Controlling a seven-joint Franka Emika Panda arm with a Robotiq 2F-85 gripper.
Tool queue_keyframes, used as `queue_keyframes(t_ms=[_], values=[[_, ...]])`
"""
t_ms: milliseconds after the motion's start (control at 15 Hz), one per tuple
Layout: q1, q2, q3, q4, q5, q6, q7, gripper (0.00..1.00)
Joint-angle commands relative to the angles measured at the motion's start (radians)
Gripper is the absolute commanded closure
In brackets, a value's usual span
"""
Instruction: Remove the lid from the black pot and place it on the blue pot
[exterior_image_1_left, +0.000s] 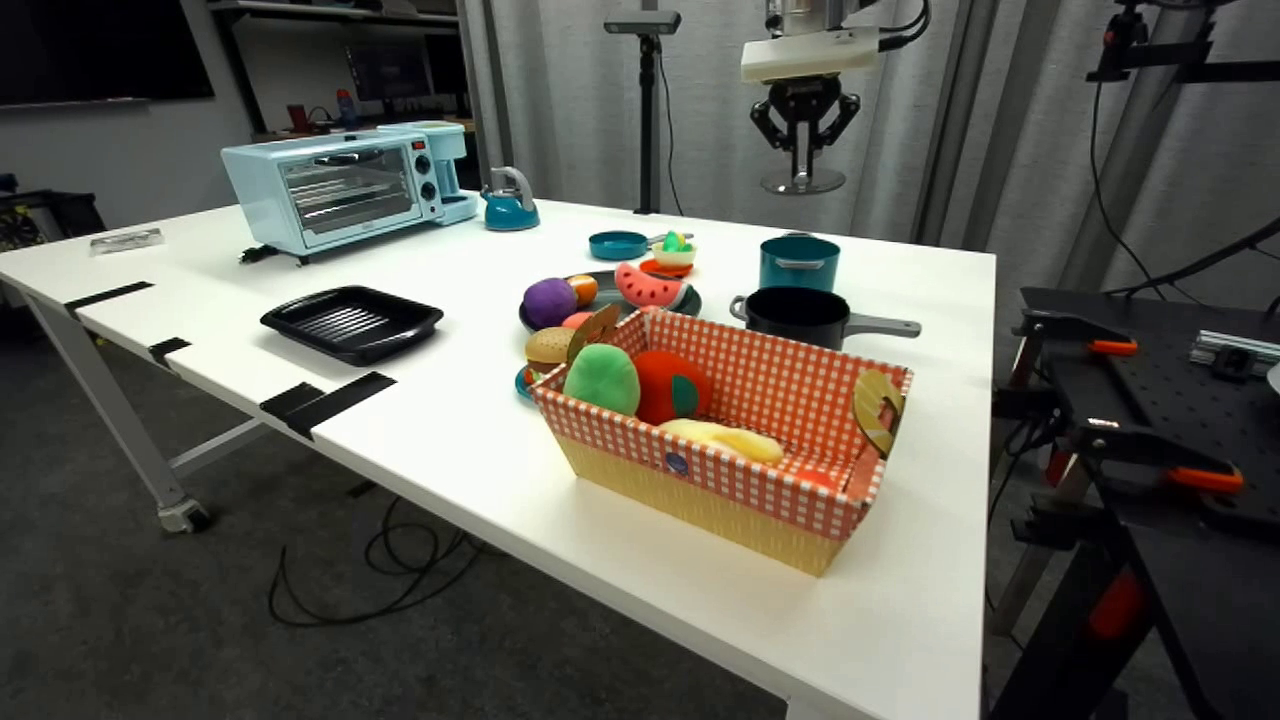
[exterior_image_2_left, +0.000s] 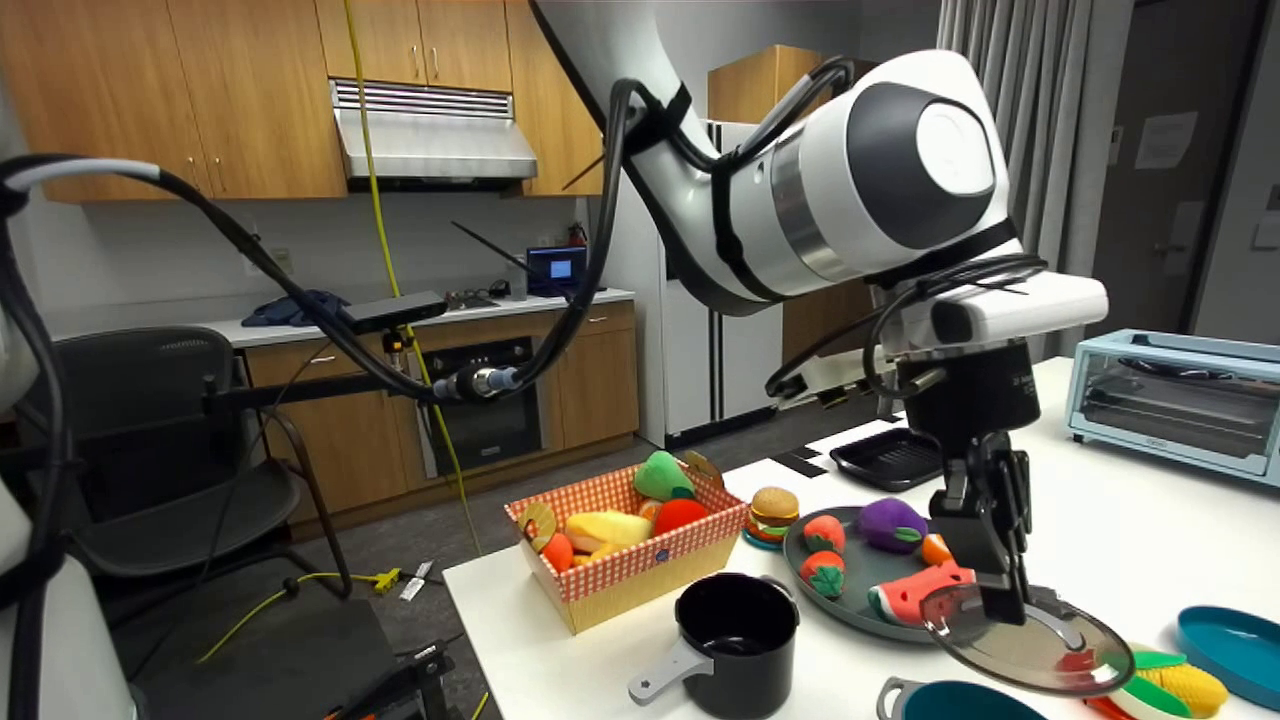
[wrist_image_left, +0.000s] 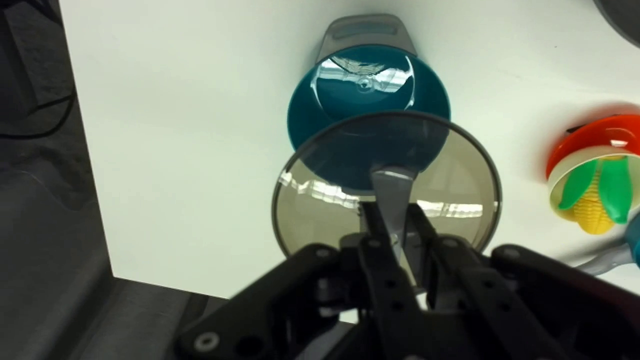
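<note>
Lid (wrist_image_left: 460, 187) aloft in your pincer (wrist_image_left: 392, 220)

Your pincer holds the lid by its grey handle (wrist_image_left: 394, 190), fingers narrowed onto it — the see-through disc hangs in the air, apart from both pots. In the wrist view its rim overlaps part of the blue pot (wrist_image_left: 367, 102), which stands uncovered below on the white surface (wrist_image_left: 190, 130). In an exterior view you can see the black pot (exterior_image_2_left: 740, 665) uncovered too — near the blue one, with the checkered basket (exterior_image_2_left: 650, 575) close by.
</note>
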Motion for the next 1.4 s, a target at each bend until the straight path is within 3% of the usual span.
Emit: queue_keyframes(t_ms=[0, 1333], values=[[-0.019, 0.0, -0.003, -0.01, -0.035, -0.004, 0.054, 0.96], [-0.008, 0.136, -0.018, -0.002, -0.013, 0.1, 0.105, 0.96]])
